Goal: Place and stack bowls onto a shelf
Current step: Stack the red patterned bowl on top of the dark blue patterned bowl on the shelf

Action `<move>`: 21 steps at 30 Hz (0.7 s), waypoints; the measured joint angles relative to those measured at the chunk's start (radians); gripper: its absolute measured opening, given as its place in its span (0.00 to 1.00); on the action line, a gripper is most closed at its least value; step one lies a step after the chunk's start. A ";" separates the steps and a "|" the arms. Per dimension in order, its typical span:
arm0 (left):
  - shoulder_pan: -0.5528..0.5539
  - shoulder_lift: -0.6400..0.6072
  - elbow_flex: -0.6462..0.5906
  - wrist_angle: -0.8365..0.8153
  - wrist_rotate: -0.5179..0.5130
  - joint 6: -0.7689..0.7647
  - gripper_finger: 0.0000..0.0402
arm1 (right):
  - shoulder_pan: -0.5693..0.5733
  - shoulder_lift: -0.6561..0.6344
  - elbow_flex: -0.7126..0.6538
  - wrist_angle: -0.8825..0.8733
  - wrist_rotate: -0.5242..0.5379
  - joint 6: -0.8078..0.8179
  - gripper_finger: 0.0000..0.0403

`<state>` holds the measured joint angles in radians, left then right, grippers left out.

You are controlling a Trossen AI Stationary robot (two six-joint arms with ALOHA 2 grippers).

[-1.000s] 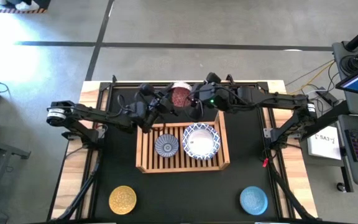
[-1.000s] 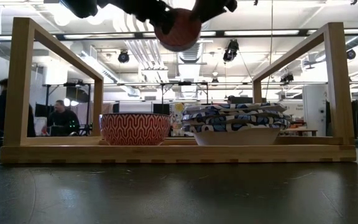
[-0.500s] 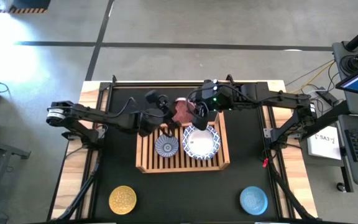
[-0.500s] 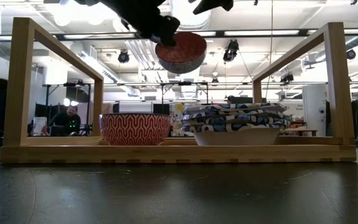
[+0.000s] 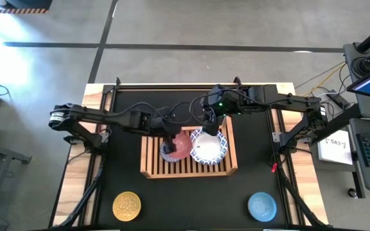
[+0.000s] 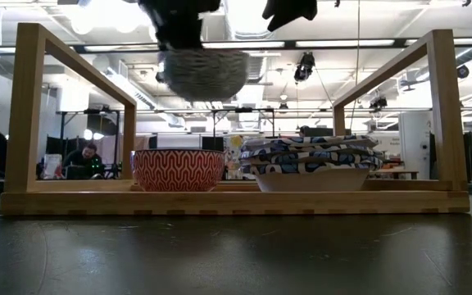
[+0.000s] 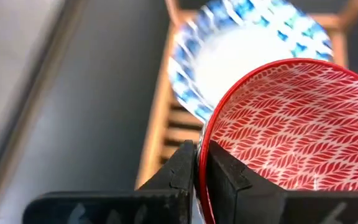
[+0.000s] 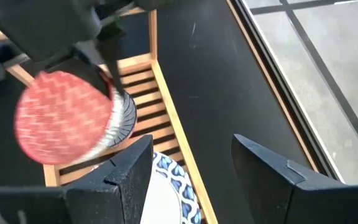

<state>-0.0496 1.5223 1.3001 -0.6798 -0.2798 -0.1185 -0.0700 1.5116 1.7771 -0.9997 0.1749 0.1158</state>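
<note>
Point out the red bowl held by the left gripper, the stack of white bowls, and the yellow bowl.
red bowl (image 7: 291,130): left wrist view, on its patterned inside.
stack of white bowls (image 5: 209,146): high view, on the top bowl's white inside.
yellow bowl (image 5: 126,205): high view, on its middle.

Shelf (image 5: 231,168): wooden, slatted, mid-table.
Left gripper (image 5: 172,135): over shelf, clamped on red bowl (image 5: 182,144), above patterned bowl (image 5: 167,152).
Right gripper (image 5: 209,120): fingers apart, at shelf's back edge.
White bowls (image 5: 207,147): stacked, right half.
Yellow bowl (image 5: 126,205): front left.
Light blue bowl (image 5: 262,206): front right.
</note>
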 joint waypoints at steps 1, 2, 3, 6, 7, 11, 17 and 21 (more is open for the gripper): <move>0.000 0.000 -0.011 -0.009 0.037 -0.018 0.02 | 0.000 0.000 -0.001 0.000 0.000 0.002 0.51; 0.000 0.000 -0.023 -0.018 0.066 -0.033 0.02 | 0.000 0.000 -0.003 0.000 0.000 0.004 0.51; 0.000 0.000 -0.041 -0.022 0.079 -0.040 0.02 | 0.000 0.000 -0.003 0.000 0.000 0.004 0.51; 0.007 0.001 -0.095 -0.014 0.083 -0.057 0.02 | 0.000 0.000 -0.004 0.001 0.000 0.004 0.51; 0.011 0.002 -0.109 -0.012 0.081 -0.059 0.02 | 0.000 0.000 -0.004 0.001 0.000 0.004 0.51; 0.037 0.001 -0.168 0.062 0.080 -0.049 0.02 | 0.000 0.000 -0.004 0.001 0.000 0.007 0.51; 0.091 0.001 -0.236 0.090 0.082 -0.047 0.02 | 0.000 0.000 -0.004 -0.001 0.001 0.023 0.51; 0.107 0.001 -0.241 0.124 0.136 -0.052 0.02 | -0.001 0.000 -0.004 -0.022 0.001 0.024 0.51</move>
<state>0.0574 1.5234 1.0595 -0.5558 -0.1437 -0.1703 -0.0708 1.5120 1.7733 -1.0214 0.1757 0.1394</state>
